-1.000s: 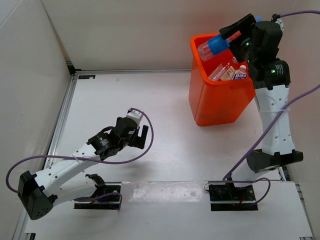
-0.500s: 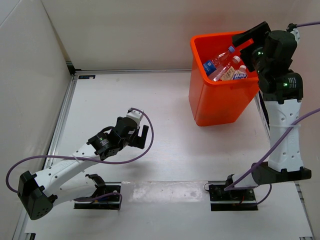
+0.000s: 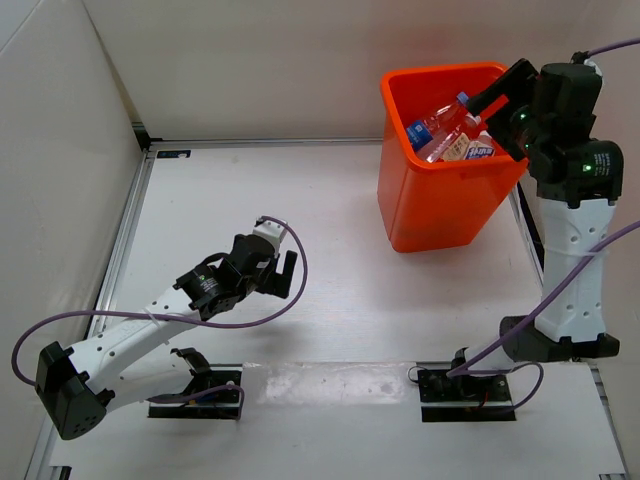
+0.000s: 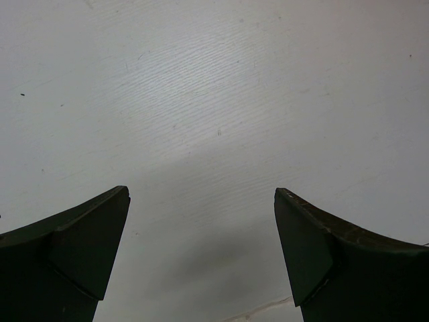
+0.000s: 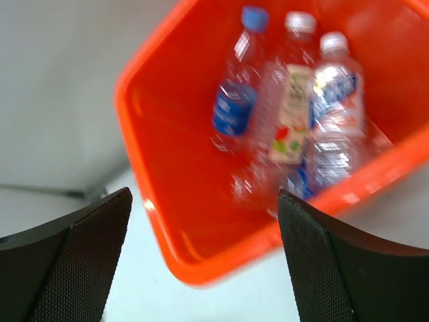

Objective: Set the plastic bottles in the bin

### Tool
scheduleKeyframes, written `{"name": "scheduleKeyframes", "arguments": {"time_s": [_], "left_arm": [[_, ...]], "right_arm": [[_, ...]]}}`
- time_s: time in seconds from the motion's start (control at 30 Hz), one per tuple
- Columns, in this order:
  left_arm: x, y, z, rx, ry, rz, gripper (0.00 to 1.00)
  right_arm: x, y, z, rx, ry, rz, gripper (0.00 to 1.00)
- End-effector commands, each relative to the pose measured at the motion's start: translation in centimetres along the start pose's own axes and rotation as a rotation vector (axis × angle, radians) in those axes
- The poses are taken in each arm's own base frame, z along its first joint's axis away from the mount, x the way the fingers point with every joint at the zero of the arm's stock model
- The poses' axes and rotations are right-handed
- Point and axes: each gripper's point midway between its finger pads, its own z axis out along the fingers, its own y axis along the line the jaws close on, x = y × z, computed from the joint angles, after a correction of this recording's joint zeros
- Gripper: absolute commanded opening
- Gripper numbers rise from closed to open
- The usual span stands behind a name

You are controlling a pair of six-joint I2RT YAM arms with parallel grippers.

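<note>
Upper right in the overhead view stands the orange bin (image 3: 440, 205). The right gripper (image 3: 497, 95) hovers at its rim, jaws wide and empty; the left gripper (image 3: 284, 272), lower left, likewise. The bottles (image 3: 447, 128) lie inside the bin, side by side, caps pointing upper right.

Low left arm (image 3: 130, 340), tall upright right arm (image 3: 566, 250), jaws of both wide apart.

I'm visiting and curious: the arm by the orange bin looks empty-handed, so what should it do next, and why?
Probably draw the right gripper back from the orange bin: its jaws stand open and empty, the plastic bottles lie inside, and none shows on the table.
</note>
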Motion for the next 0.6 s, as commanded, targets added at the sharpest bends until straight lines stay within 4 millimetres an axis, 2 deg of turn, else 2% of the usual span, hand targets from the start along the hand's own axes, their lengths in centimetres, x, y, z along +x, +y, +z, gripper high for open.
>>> {"name": "scheduleKeyframes", "arguments": {"time_s": [0.0,0.03,0.07,0.1,0.13,0.17,0.2,0.23,0.27,0.3,0.33,0.37,0.4,0.43,0.5,0.53,0.57], "left_arm": [[-0.7,0.2,-0.5,-0.014,-0.017,-0.002,0.99],[-1.1,0.2,-0.6,-0.016,-0.022,-0.004,0.99],[-1.2,0.4,-0.8,-0.021,-0.02,-0.001,0.99],[-1.5,0.4,-0.9,-0.024,-0.027,0.0,0.99],[-2.7,0.6,-1.3,-0.038,-0.054,-0.008,0.99],[-2.7,0.7,-1.4,-0.047,-0.05,-0.017,0.99],[-3.3,0.8,-1.6,-0.056,-0.062,-0.027,0.99],[-4.7,1.3,-2.3,-0.088,-0.096,-0.041,0.99],[-5.0,1.6,-2.6,-0.102,-0.097,-0.04,0.99],[-5.6,1.9,-2.9,-0.12,-0.107,-0.038,0.99],[-8.1,2.1,-4.2,-0.131,-0.166,-0.052,0.99],[-9.0,2.1,-4.7,-0.131,-0.185,-0.049,0.99],[-11.1,2.1,-5.9,-0.123,-0.228,-0.009,0.99],[-12.0,2.0,-5.9,-0.128,-0.238,-0.001,0.99],[-16.0,2.1,-8.1,-0.127,-0.345,-0.013,0.99],[-16.7,2.1,-8.1,-0.135,-0.355,-0.014,0.99],[-18.2,2.5,-8.9,-0.147,-0.385,-0.042,0.99]], "right_arm": [[4.2,-4.5,-3.5,0.103,0.249,-0.166,0.9],[5.9,-5.3,-3.0,0.097,0.325,-0.167,0.9],[6.5,-3.6,-7.1,-0.071,0.345,-0.184,0.9],[9.0,-4.9,-5.1,-0.072,0.389,-0.184,0.9],[9.4,-4.9,-5.8,-0.113,0.375,-0.208,0.9],[9.9,-3.9,-8.8,-0.233,0.36,-0.223,0.9],[11.1,-4.4,-9.3,-0.281,0.342,-0.245,0.9],[11.3,-4.8,-10.7,-0.29,0.33,-0.239,0.9],[11.9,-5.7,-11.1,-0.259,0.348,-0.233,0.9],[13.1,-7.6,-11.6,-0.194,0.384,-0.227,0.9],[13.8,-8.8,-12.4,-0.167,0.407,-0.239,0.9],[14.6,-9.5,-12.5,-0.149,0.437,-0.239,0.9],[14.6,-10.0,-13.5,-0.154,0.419,-0.237,0.9],[16.1,-11.5,-13.4,-0.112,0.476,-0.234,0.9],[17.1,-12.3,-14.3,-0.114,0.501,-0.235,0.9],[18.8,-13.6,-14.3,-0.087,0.566,-0.236,0.9],[19.5,-13.8,-14.5,-0.096,0.589,-0.237,0.9]]}}
